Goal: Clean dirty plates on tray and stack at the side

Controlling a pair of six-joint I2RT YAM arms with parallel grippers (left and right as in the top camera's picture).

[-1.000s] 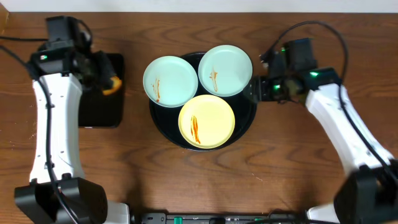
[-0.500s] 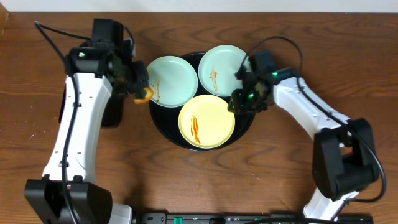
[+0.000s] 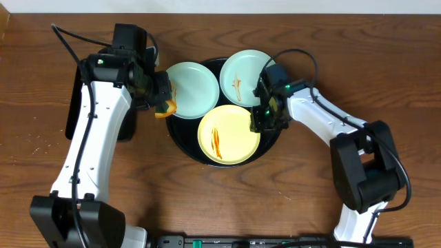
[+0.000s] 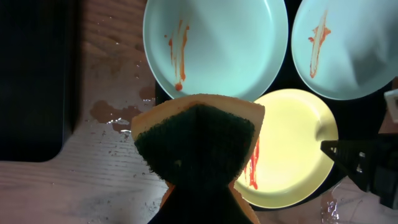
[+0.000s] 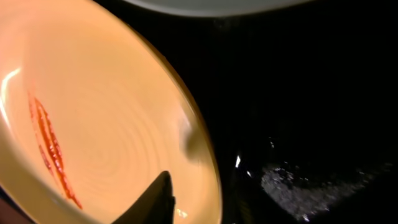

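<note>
Wood table [image 3: 207, 200]; left hand [image 3: 163, 106] pinches sponge [image 4: 196, 143], hiding its fingers; right hand [image 3: 256, 122] at yellow plate [image 3: 233, 143] rim, grip unclear

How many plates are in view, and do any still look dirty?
3, all on the tray: left blue-green plate at the back, overhanging the rim; right blue-green plate at the back; yellow plate in front. Each shows a sauce streak. None seems hidden.

The sponge [image 3: 164, 107] has been carried to the left blue-green plate's [image 3: 193, 88] 8 o'clock edge, the right gripper [image 3: 255, 122] to the yellow plate's [image 3: 227, 136] 2 o'clock rim.
</note>
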